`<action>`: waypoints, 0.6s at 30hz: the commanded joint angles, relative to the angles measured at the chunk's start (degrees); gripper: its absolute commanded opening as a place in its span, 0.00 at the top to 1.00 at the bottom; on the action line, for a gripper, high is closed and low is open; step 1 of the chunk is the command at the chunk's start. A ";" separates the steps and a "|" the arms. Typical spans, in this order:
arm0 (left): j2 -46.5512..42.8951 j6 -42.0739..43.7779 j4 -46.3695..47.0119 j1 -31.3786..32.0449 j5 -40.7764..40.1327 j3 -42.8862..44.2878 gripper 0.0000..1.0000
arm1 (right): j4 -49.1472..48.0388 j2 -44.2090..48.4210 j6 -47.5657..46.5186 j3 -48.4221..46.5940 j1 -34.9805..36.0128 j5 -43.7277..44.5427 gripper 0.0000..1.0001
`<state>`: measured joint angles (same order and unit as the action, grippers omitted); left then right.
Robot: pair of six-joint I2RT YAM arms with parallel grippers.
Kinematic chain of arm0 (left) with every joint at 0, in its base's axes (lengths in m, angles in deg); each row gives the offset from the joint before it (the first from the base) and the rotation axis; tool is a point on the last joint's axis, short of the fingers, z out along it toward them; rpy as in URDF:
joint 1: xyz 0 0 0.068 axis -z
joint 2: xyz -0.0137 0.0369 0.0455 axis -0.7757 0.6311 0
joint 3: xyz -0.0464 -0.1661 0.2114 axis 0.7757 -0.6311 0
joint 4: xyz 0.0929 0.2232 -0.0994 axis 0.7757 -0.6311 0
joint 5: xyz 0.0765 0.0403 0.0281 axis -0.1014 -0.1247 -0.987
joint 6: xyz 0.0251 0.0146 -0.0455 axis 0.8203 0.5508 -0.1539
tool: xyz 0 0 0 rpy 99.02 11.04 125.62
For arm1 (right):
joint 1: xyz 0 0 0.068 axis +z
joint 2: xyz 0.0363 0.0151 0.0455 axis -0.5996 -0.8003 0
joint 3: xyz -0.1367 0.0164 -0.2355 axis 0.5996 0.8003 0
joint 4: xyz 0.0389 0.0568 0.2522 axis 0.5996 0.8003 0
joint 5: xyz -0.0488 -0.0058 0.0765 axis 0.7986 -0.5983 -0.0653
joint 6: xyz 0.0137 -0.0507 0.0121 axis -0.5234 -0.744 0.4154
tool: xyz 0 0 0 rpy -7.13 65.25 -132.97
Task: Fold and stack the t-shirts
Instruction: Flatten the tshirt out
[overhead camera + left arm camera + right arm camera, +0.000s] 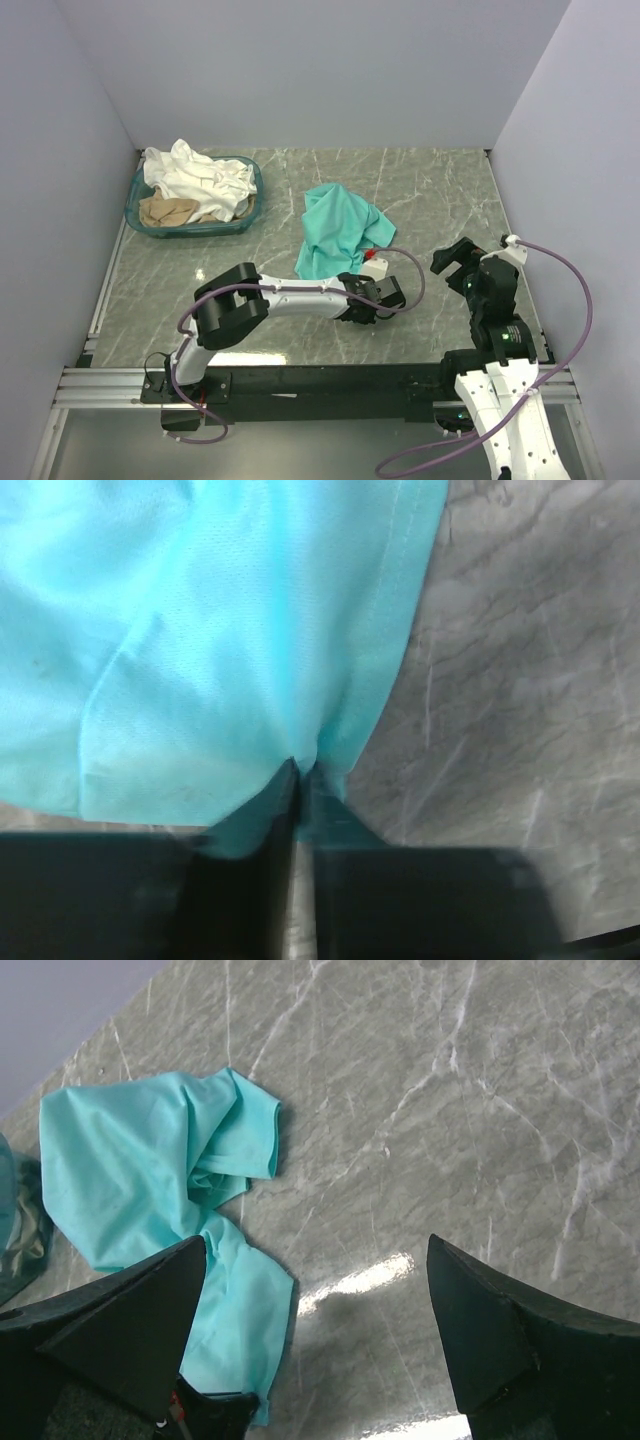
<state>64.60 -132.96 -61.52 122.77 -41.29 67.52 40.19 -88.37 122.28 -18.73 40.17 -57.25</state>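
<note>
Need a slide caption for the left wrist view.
Left gripper pinching the edge of the teal t-shirt on the marble table.

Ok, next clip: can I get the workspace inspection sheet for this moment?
Surface: grey veined table.
Job's things: teal t-shirt crumpled mid-table; white t-shirts and beige t-shirt heaped in basket, far left.
Clutter: nothing seen.
Grippers: left gripper, jaws pinched on the teal t-shirt's near edge; right gripper open, holding nothing.
Cables: purple cables loop along both arms.
Surroundings: plain pale walls on three sides; metal rail at near edge.
</note>
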 commanded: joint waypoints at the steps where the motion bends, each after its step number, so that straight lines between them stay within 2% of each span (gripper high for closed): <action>1: 1.30 -1.38 -4.97 0.17 0.25 -2.61 0.97 | -2.53 0.43 0.10 0.04 -0.17 0.74 0.04; 4: -1.51 -2.69 -3.38 -1.14 0.17 -7.09 0.99 | -2.44 -0.01 -0.08 0.04 -0.26 0.38 0.04; 7: -9.22 -5.77 -2.85 -5.52 -1.58 -13.24 0.99 | -2.53 -0.45 -0.60 0.04 -0.26 -0.23 0.05; 9: -12.93 -8.14 -3.81 -7.20 -5.62 -17.46 0.99 | -2.44 -0.71 -0.60 0.04 -0.26 0.12 0.06; 15: -27.68 -10.78 -5.48 -15.63 -10.20 -26.43 0.99 | -4.29 -5.72 -5.87 -0.57 0.01 -10.32 0.09; 18: -31.74 -11.40 -5.31 -18.54 -11.08 -30.65 0.99 | -4.20 -9.67 -6.49 -1.19 1.32 -10.87 0.10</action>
<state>37.63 -142.01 -65.70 106.20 -48.83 39.59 38.16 -94.84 118.55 -18.73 40.50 -64.56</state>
